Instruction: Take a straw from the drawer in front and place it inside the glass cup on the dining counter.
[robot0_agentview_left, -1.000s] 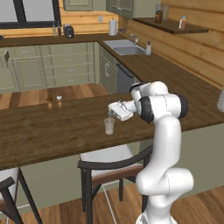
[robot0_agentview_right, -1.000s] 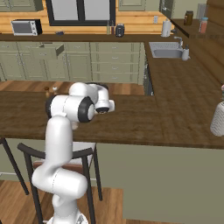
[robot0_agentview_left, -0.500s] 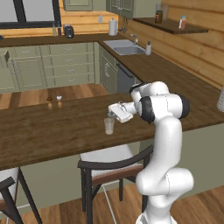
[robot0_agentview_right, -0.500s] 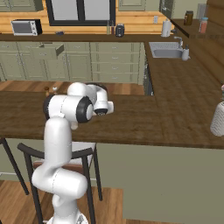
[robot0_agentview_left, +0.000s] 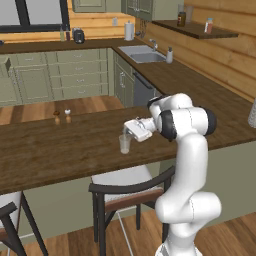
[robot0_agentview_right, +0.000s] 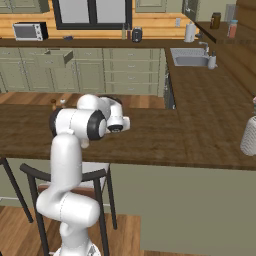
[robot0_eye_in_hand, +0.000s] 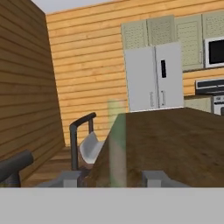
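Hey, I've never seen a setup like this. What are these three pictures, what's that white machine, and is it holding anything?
The white jointed machine is a robot arm in a computer-drawn kitchen. Two pictures come from cameras behind it, left and right; the third looks along its end effector. On the long dark-brown wooden dining counter stand a small clear glass cup and two tiny shakers. The end effector hangs just above the cup, open. In the hand picture a pale upright streak stands between its fingertips without touching them: perhaps the straw, too blurred to be sure.
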